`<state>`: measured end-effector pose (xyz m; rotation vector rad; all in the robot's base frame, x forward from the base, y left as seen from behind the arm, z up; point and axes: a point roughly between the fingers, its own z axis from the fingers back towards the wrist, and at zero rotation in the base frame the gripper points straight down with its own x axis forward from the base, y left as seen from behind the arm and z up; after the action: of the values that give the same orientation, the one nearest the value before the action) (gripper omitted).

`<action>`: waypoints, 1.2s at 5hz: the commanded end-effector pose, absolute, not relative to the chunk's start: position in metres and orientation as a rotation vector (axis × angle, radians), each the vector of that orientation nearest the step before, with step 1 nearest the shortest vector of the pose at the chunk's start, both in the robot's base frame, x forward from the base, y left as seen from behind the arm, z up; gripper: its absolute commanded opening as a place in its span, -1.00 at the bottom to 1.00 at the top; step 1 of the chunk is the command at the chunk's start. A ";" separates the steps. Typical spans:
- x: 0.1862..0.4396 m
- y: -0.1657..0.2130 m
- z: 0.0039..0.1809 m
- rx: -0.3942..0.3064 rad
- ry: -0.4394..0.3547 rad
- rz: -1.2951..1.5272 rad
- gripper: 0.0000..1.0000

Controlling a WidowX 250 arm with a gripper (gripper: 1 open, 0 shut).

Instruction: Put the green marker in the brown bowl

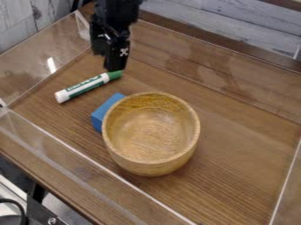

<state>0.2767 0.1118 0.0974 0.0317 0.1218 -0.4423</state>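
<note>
The green marker point(88, 85), a short white barrel with a green cap at its right end, lies flat on the wooden table left of the brown bowl point(150, 132). The bowl is large, round and light wood, and nothing lies in it. My gripper point(109, 56) hangs pointing down just above and behind the marker's capped end. Its dark fingers stand open with nothing between them, and it does not touch the marker.
A blue block point(106, 109) rests against the bowl's left side, between marker and bowl. Clear plastic walls point(47, 149) fence the table on all sides, with a folded clear stand point(97, 26) at the back left.
</note>
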 end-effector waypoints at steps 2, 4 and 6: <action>0.279 0.131 0.093 0.057 0.085 -0.414 1.00; 0.281 0.144 0.076 0.040 0.080 -0.425 1.00; 0.284 0.150 0.070 0.024 0.068 -0.425 1.00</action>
<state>0.2736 0.1433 0.0539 -0.0157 0.1200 -0.4286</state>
